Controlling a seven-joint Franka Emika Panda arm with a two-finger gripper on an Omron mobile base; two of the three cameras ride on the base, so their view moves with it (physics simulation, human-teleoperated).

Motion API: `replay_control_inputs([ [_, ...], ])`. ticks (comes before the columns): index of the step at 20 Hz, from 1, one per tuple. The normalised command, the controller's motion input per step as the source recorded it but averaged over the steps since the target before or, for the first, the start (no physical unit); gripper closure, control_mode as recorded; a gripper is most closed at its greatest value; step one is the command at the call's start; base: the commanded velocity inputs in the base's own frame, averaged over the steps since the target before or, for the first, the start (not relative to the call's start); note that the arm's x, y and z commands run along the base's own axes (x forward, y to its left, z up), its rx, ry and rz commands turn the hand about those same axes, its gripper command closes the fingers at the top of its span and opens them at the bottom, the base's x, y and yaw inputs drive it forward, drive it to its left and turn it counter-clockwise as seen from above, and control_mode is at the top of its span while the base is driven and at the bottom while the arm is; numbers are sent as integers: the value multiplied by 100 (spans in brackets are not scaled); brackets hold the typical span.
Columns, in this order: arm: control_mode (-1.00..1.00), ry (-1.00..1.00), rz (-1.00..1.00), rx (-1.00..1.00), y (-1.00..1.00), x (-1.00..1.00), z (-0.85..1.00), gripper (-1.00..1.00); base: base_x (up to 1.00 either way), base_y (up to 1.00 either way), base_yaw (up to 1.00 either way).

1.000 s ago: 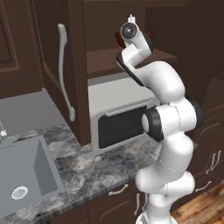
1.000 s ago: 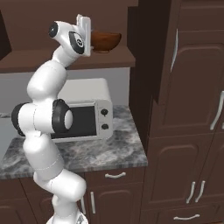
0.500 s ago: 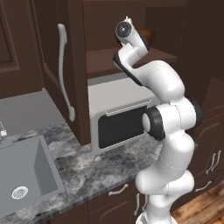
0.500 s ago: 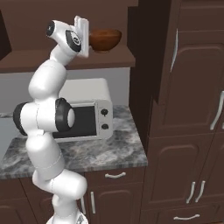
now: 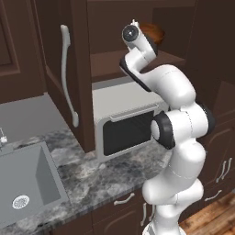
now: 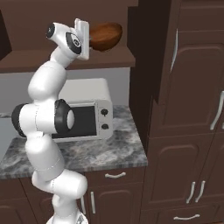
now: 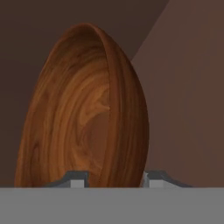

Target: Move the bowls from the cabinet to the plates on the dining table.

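My jaws straddle the rim of a bowl (image 7: 87,113) — one fingertip (image 7: 73,179) inside the wall, the other outside. Whether they're pressing the wood or standing just off it, can't tell from the hand view. Bowl is glossy reddish-brown wood w/ swirling grain, round, deep; hand view has it rolled on edge, hollow facing left, outer wall curving right.

Right base view gives what the hand view can't: the bowl (image 6: 105,36) sits up in the open cabinet (image 6: 109,57), on its shelf or just above it, can't say which, tilted steeply, w/ my jaws astride its rim. Left base view catches just a sliver of bowl (image 5: 153,31) behind my wrist.

Arm pose: rises from the base, elbow bent by the microwave front, forearm angled up, wrist reaching into the cabinet opening at shelf height.

Below: white boxy microwave (image 6: 87,118) w/ dark glass door and two knobs, on a grey veined marble bench (image 6: 100,153). Left base view adds a matte grey sink (image 5: 25,183) sunk in that bench, and the cabinet's dark panelled door (image 5: 59,69) swung open w/ a long silver bar handle. Right base view adds tall dark cupboards (image 6: 192,109) to the right, silver handles.
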Motion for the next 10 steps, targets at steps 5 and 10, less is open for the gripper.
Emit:
replay_control_inputs([
  [5,-100,0,0,1,0,-34,23,100,0,0,0],
  [10,-100,-3,0,4,-1,-79,3,100,0,0,0],
])
